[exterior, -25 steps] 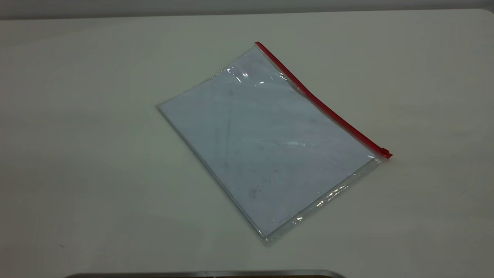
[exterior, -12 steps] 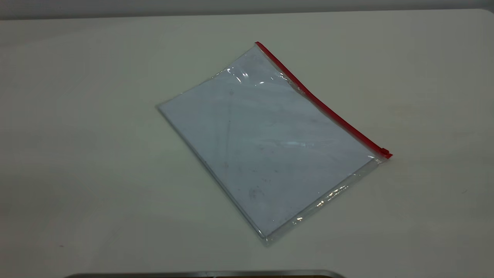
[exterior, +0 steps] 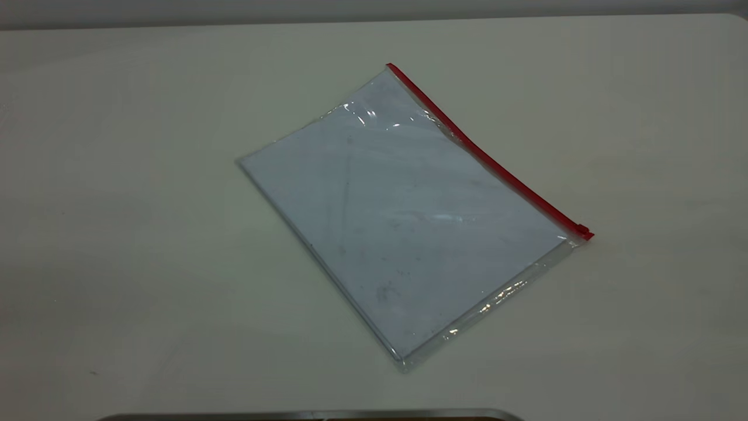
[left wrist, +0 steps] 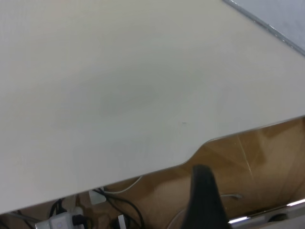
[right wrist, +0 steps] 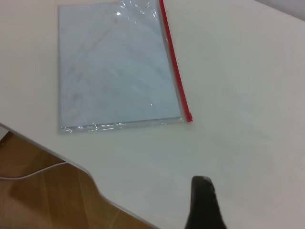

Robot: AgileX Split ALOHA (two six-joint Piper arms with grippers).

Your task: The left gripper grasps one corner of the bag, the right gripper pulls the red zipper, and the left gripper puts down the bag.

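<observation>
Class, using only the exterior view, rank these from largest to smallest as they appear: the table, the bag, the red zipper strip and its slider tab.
1. The table, filling nearly the whole view.
2. The bag, lying flat on it.
3. The red zipper, a thin strip along one edge.
4. The slider tab, a tiny piece at the strip's nearer end.

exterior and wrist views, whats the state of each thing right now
clear plastic document bag: lying flat on the table, untouched
red zipper: slider tab at the strip's near-right end
left gripper: off the table edge, away from the bag
right gripper: above the table, short of the slider tab
</observation>
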